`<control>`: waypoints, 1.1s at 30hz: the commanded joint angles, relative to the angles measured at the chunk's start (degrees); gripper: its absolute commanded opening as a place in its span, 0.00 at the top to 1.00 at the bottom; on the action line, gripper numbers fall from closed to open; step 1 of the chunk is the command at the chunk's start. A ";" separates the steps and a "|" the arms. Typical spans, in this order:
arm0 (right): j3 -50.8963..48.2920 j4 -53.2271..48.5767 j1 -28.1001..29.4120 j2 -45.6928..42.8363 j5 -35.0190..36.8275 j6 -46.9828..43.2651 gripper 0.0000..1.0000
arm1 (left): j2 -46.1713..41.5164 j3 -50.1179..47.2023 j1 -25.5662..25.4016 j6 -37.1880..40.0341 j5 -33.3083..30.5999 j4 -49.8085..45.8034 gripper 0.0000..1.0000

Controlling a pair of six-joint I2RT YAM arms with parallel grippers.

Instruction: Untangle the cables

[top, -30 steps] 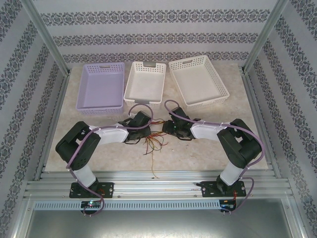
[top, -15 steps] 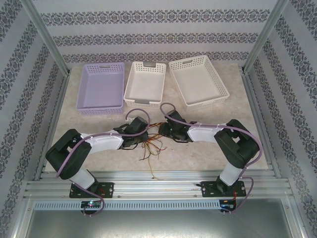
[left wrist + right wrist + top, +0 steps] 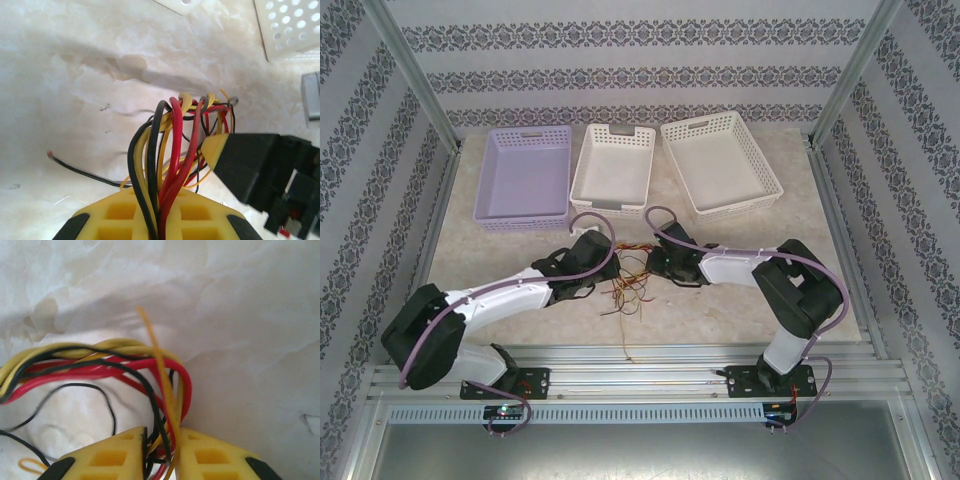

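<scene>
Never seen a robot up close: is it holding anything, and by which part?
Yes. The left tool and the right tool each pinch the cables, at opposite sides of the tangle; loose ends hang free.

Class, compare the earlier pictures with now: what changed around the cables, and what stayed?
The right gripper closed on the cables. The left arm stretched out, its elbow swinging left and nearer, while the left gripper stayed shut on the cables. The three baskets did not move.

Pale marbled table (image 3: 700,322), lavender basket (image 3: 520,222), white basket (image 3: 620,128), wider white basket (image 3: 735,206), tangled cables (image 3: 625,290).
</scene>
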 commanded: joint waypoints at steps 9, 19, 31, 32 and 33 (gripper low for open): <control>-0.32 -10.81 -8.38 -5.50 4.86 -7.54 0.89 | -5.06 8.08 -1.00 13.30 3.47 -15.32 1.00; 1.24 -17.35 -14.01 -11.84 6.32 -12.07 0.90 | -3.73 16.26 -0.31 23.73 11.27 -21.95 1.00; 1.27 -21.63 -17.12 -20.75 6.64 -17.97 0.86 | 4.11 26.71 2.65 31.67 13.66 -24.68 1.00; 0.98 -21.41 -17.10 -21.59 5.51 -18.70 0.83 | 4.76 26.99 2.96 31.82 14.13 -23.97 1.00; 0.75 -21.32 -17.08 -22.35 4.46 -19.60 0.80 | 5.41 27.47 3.12 32.00 14.21 -23.40 1.00</control>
